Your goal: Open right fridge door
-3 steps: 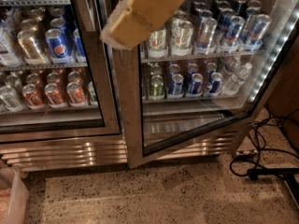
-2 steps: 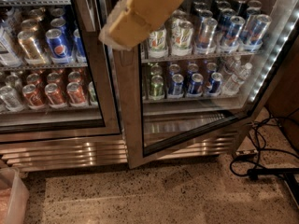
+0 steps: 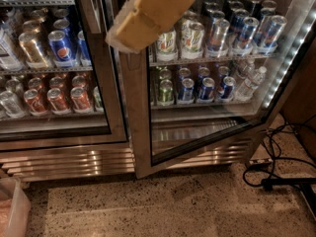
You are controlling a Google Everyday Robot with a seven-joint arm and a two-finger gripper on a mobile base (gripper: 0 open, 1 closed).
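1. The gripper (image 3: 148,16) is seen at the top of the view, in front of the upper free edge of the right door (image 3: 139,127). How far it is open, and whether anything is held, cannot be told.
2. The right door is found already swung partly out. Its bottom rail runs slantwise away from the fridge base, with the free edge just beside the left door (image 3: 107,93) and the hinge side at the far right.
3. The step in hand is judged to be the widening of that swing, so the task is taken as part done.
4. The pull is best led along an arc about the right-hand hinge rather than straight back, so that contact with the door edge is not lost.
5. The door's path should be left free, and the cables (image 3: 274,182) on the floor at the right should be watched, since the door would sweep over them.
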